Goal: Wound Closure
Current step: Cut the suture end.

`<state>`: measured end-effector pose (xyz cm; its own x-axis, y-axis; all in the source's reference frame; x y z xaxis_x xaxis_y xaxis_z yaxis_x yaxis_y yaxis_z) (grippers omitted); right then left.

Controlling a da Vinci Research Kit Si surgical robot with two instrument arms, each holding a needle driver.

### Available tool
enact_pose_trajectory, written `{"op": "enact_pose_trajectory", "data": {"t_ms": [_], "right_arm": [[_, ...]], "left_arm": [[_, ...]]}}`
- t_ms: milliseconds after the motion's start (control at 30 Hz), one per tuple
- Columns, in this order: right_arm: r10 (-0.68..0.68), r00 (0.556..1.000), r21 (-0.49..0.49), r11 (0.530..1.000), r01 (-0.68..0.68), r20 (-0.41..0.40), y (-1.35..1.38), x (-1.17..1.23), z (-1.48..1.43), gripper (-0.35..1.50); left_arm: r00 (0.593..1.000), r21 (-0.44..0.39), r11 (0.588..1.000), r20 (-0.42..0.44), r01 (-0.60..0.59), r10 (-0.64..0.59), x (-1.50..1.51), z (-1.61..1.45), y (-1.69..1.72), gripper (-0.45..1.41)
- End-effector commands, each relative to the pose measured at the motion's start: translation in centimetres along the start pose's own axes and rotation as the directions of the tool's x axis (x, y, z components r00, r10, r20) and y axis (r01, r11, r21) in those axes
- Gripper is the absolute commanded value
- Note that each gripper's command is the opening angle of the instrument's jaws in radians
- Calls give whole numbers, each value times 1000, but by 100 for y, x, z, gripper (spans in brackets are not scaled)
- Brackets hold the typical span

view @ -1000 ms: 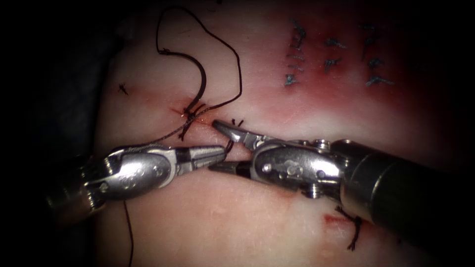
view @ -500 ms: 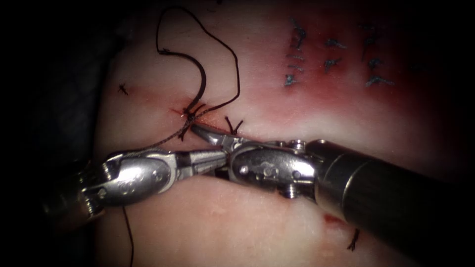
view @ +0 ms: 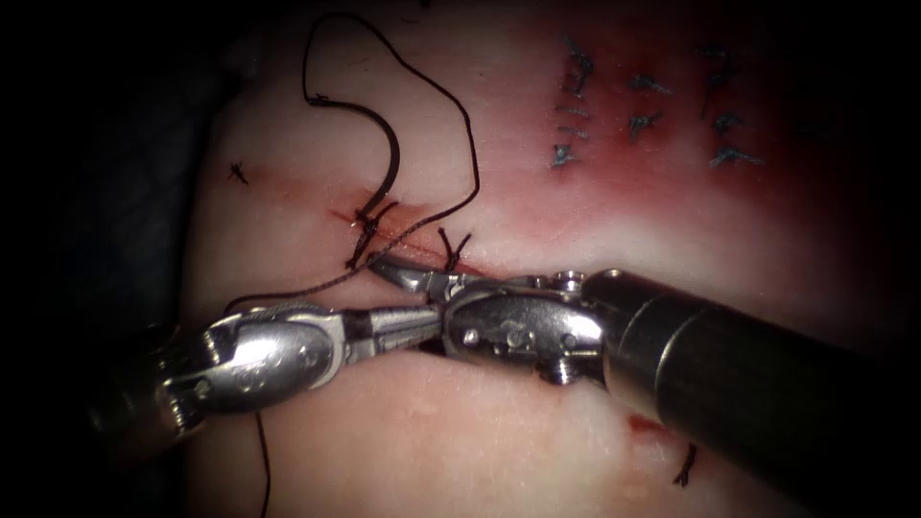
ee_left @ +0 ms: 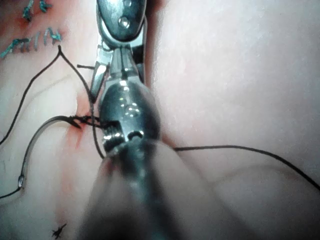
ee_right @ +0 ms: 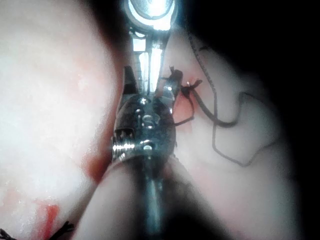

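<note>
The curved needle (view: 394, 158) lies loose on the tissue (view: 460, 432) behind the left end of the cut (view: 422, 247), held by neither tool. One of its ends rests by a knotted stitch (view: 368, 223). Its thread (view: 472, 163) loops round to the cut and runs left under the left tool. My left tool (view: 434, 319) points right with its jaws shut. My right tool (view: 398, 307) has its jaws open, straddling the left tool's tips, the upper jaw close by the stitch. The left wrist view shows the left tool (ee_left: 119, 60) and needle (ee_left: 28, 149). The right wrist view shows the right tool (ee_right: 147, 75).
A second stitch with short ends (view: 451, 247) sits on the cut just right of the first. Blue suture rows (view: 576, 105) cross reddened tissue at the back right. A cut thread end (view: 686, 465) lies by the right shaft. Thread trails off toward the front left (view: 261, 470).
My right tool has slid left with its jaws open, until they straddle the left tool's tips. The thread loop has bulged slightly to the right. The left tool and needle have barely moved.
</note>
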<state>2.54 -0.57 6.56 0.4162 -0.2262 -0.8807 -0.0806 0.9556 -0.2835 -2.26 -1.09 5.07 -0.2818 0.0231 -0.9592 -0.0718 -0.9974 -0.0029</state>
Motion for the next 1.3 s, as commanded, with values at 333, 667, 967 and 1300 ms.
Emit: {"op": "enact_pose_trajectory", "data": {"t_ms": [333, 667, 967, 1300], "right_arm": [[-29, 999, -8, 1000, 29, -21, -9, -16, 15, 131], [-20, 1000, -27, 999, 20, -23, -1, -13, 19, 131], [-57, 998, 31, 998, 58, -31, -9, -12, 20, -35], [-63, 998, -7, 998, 63, -12, -11, -15, 16, 148]], "left_arm": [[1000, -10, 1000, -14, 13, -13, 0, -1, -16, -35], [1000, -7, 1000, -13, 12, -12, -1, 4, -10, -35], [1000, -7, 1000, -14, 18, -18, -1, 4, -10, -35], [1000, -7, 1000, -8, 15, -15, 4, -1, -1, -35]]}}
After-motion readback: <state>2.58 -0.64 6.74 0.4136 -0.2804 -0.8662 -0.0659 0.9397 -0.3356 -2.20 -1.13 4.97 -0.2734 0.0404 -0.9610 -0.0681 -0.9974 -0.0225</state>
